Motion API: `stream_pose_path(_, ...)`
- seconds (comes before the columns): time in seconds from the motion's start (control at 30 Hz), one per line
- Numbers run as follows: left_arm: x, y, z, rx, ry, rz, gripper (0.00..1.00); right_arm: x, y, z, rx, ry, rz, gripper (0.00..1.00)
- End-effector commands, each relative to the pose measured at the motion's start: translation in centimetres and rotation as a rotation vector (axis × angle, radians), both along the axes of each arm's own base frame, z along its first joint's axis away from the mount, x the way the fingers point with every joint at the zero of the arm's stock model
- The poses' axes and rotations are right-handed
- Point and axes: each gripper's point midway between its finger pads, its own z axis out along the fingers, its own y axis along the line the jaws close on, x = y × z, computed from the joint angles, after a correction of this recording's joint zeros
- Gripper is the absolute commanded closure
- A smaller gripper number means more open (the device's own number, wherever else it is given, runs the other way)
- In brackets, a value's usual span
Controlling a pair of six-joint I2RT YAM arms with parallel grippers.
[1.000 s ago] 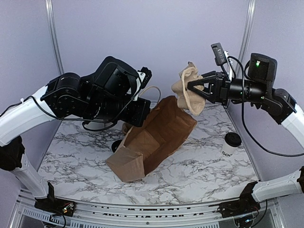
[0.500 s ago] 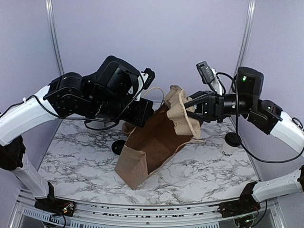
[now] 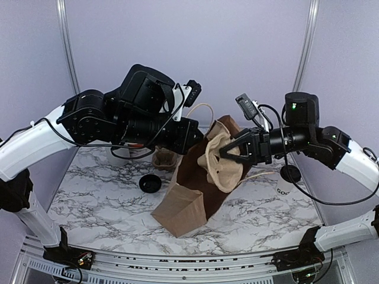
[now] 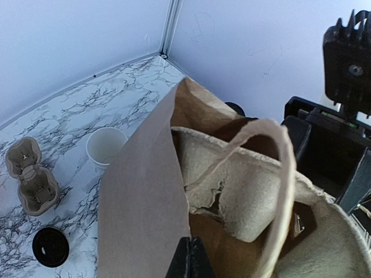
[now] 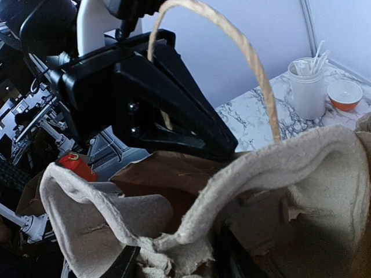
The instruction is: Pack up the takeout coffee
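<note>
Pulp carrier (image 3: pixel 222 164) held at paper bag (image 3: pixel 188 198) mouth.
Left jaws closed on bag rim, right jaws clamped on carrier. Takeout coffee (image 3: pixel 289 175) is seen upright on the surface (image 3: pixel 260 214), right of the bag.

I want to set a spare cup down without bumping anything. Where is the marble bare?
Bare marble lies front left, between the loose black lid and the table's near edge, and front right, between the paper bag and the takeout coffee. The middle is crowded: the bag and the pulp carrier fill it.
</note>
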Motion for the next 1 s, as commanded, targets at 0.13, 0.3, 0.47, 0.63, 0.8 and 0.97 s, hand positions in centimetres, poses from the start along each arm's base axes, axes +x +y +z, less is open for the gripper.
stream_pose_path(0.13, -2.2, -2.8, 1.8, -0.127, 0.028, -0.133, 1.0, 2.2, -2.1, -2.6, -0.169, 0.02, -0.185, 0.61)
stream_pose_path(0.3, -2.7, -3.9, 1.3, -0.144, 0.059, -0.158, 1.0, 2.6, -3.4, -3.5, -0.247, -0.006, -0.239, 0.61)
stream_pose_path(0.47, -2.5, -4.4, 0.6, -0.151, 0.094, -0.136, 1.0, 3.2, -4.3, -4.0, -0.29, -0.023, -0.296, 0.62)
stream_pose_path(0.63, -2.0, -4.5, 0.2, -0.158, 0.117, -0.095, 1.0, 3.7, -4.6, -4.4, -0.33, -0.034, -0.337, 0.65)
stream_pose_path(0.8, -1.7, -4.8, 0.0, -0.179, 0.142, -0.071, 1.0, 4.5, -4.9, -5.4, -0.392, -0.035, -0.394, 0.69)
stream_pose_path(0.97, -1.3, -4.9, -0.2, -0.194, 0.16, -0.051, 1.0, 4.8, -4.9, -6.1, -0.424, -0.027, -0.41, 0.71)
